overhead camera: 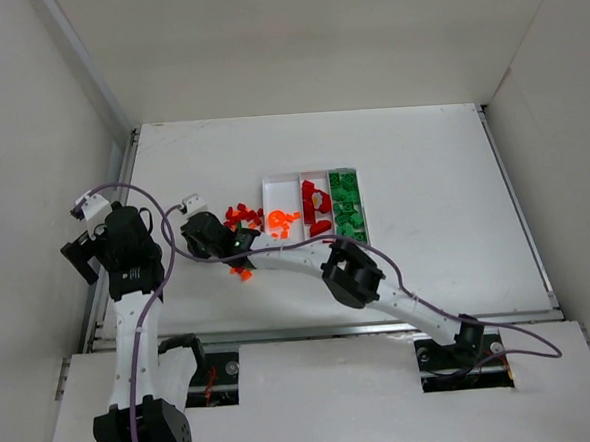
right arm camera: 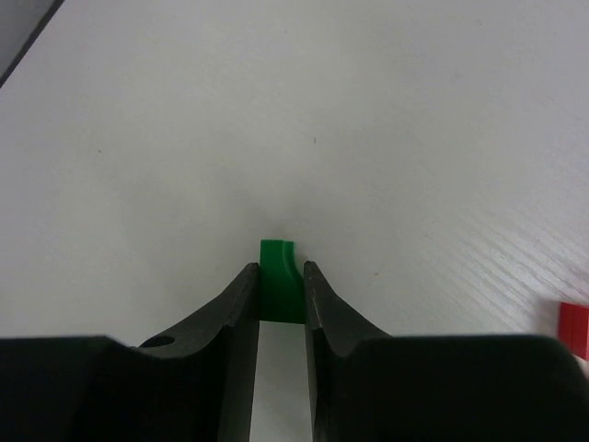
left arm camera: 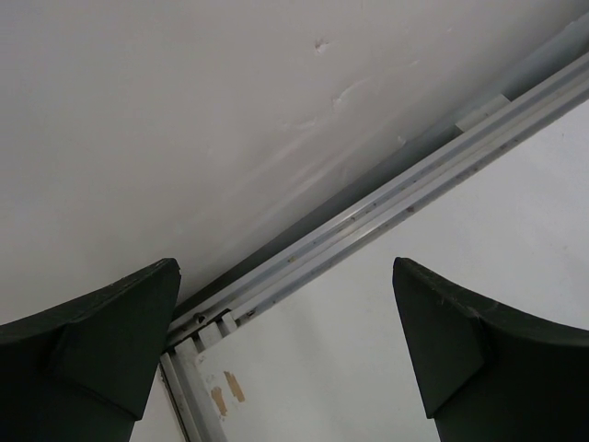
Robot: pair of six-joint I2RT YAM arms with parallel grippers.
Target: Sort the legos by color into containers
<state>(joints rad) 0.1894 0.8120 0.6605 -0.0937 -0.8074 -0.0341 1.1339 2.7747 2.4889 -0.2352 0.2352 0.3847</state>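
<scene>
1. Right pincer (right arm camera: 279, 276) — we see it clenched on a small green brick (right arm camera: 277, 252), whose top pokes out just past the two dark fingertips.
2. Brick and fingertips sit low over the white table (right arm camera: 368, 120); we cannot tell whether the brick touches it.
3. We find a red piece (right arm camera: 573, 330) at the right edge of the right wrist view, apart from the grip.
4. Our left pincer (left arm camera: 285, 285) is released, its fingers spread wide — it faces the side wall (left arm camera: 184, 110) and the metal rail (left arm camera: 386, 212) along the table's left edge.
5. From above, we see the white tray (overhead camera: 273, 187) near mid-table, to the right of the right pincer. Orange pieces (overhead camera: 280, 222) lie in its left compartment, dark red pieces (overhead camera: 316, 202) in the middle and green pieces (overhead camera: 346, 206) in the right.
6. Loose red and orange pieces (overhead camera: 243, 217) lie just left of the tray, and a few orange ones (overhead camera: 241, 273) sit beside the right arm (overhead camera: 348, 270).
</scene>
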